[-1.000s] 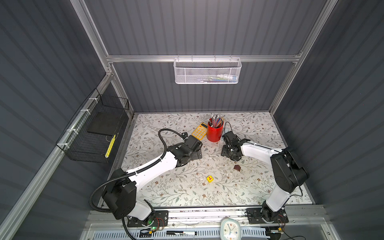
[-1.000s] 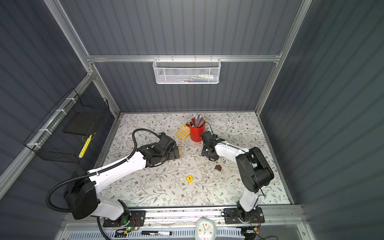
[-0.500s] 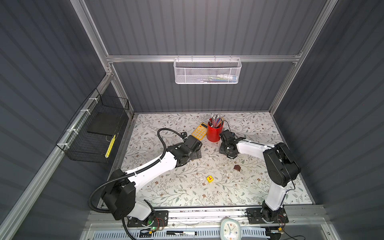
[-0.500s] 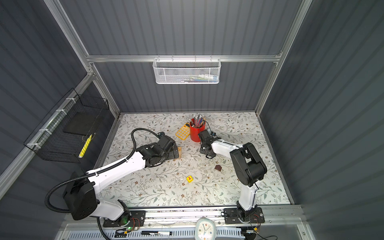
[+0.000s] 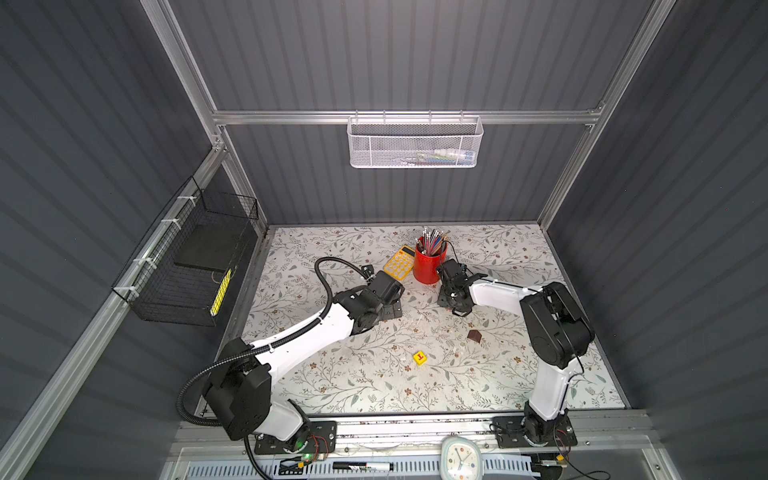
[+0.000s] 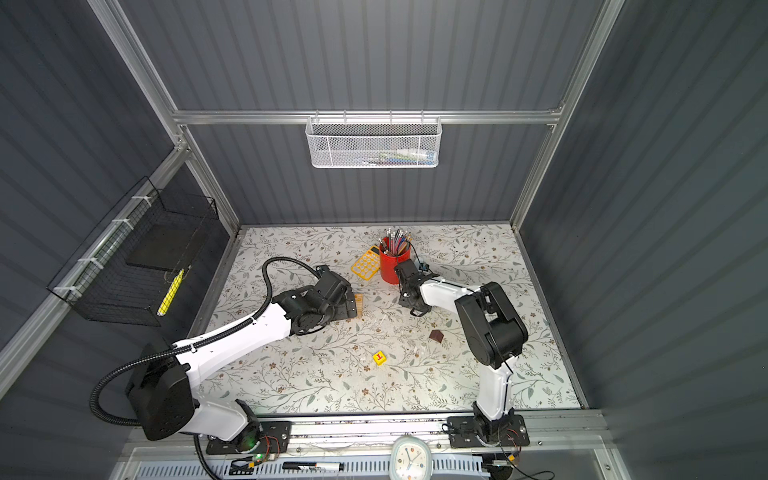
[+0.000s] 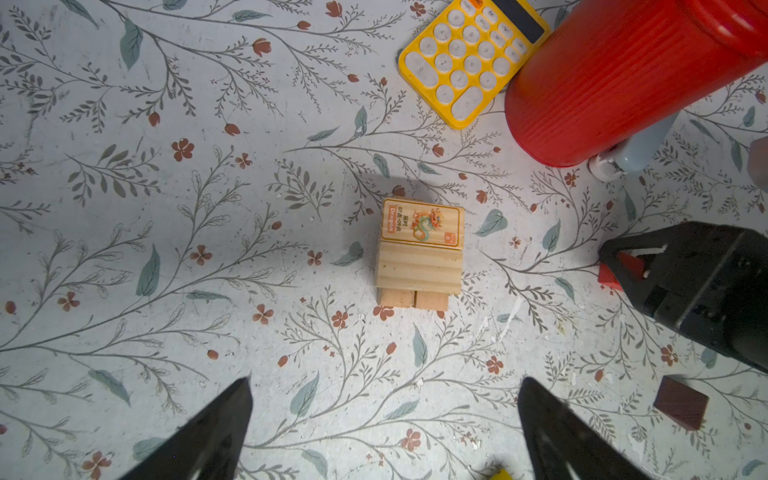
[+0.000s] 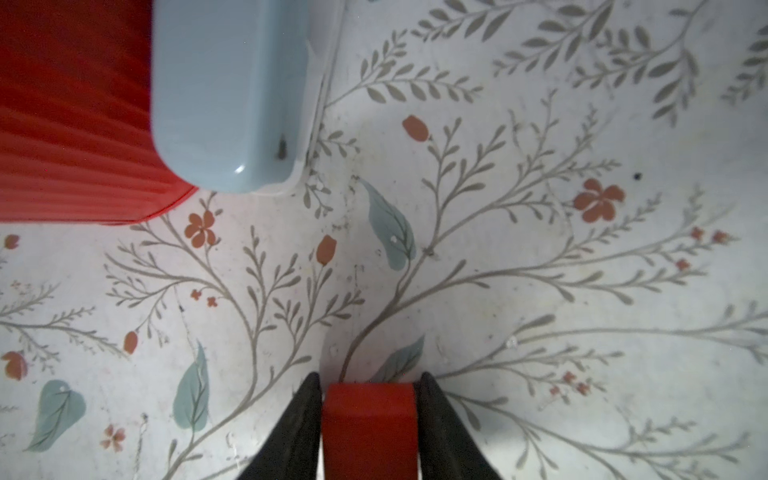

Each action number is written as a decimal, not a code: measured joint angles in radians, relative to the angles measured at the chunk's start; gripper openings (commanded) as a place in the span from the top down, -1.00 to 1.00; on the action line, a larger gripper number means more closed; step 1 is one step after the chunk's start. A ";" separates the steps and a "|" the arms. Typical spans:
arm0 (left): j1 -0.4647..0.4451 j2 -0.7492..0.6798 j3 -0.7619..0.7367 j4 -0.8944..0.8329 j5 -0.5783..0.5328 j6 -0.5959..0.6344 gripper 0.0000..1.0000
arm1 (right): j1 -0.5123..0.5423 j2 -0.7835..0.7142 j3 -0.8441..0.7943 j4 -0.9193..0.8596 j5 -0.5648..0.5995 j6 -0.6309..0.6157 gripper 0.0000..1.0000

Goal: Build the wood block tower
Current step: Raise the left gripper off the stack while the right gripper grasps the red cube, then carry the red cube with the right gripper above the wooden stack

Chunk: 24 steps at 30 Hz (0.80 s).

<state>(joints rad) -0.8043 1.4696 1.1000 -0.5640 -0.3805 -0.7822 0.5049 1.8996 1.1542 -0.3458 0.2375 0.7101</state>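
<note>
Floral table [image 7: 166,208]: "Dragon" block [image 7: 422,226] tops stack [image 7: 417,270]; left fingers [image 7: 208,436] apart, right fingers [image 8: 299,428] apparently clamping red cube [image 8: 368,428].

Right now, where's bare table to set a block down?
Free: the front strip between yellow cube and the rail; the back right corner right of the cup. Crowded: calculator, cup, stack and right gripper on the red cube, mid-table.

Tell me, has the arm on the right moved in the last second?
Yes. The right arm has swung left in a top view, its jaws ending nearer the red pencil cup.
</note>
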 measured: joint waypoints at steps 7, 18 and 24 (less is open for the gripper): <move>0.000 0.000 0.000 0.000 -0.006 0.000 -0.99 | 0.009 0.000 -0.001 -0.024 0.017 -0.062 0.18; 0.000 0.000 0.000 -0.018 -0.013 0.003 -0.99 | 0.014 -0.003 -0.002 -0.027 0.010 -0.133 0.37; 0.000 0.000 0.000 -0.020 -0.013 0.011 -0.99 | 0.014 -0.027 -0.009 -0.059 -0.022 -0.169 0.44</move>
<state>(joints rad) -0.8043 1.4696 1.1000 -0.5838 -0.3939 -0.7715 0.5194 1.8725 1.1450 -0.4046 0.2157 0.5411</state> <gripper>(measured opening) 0.996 0.331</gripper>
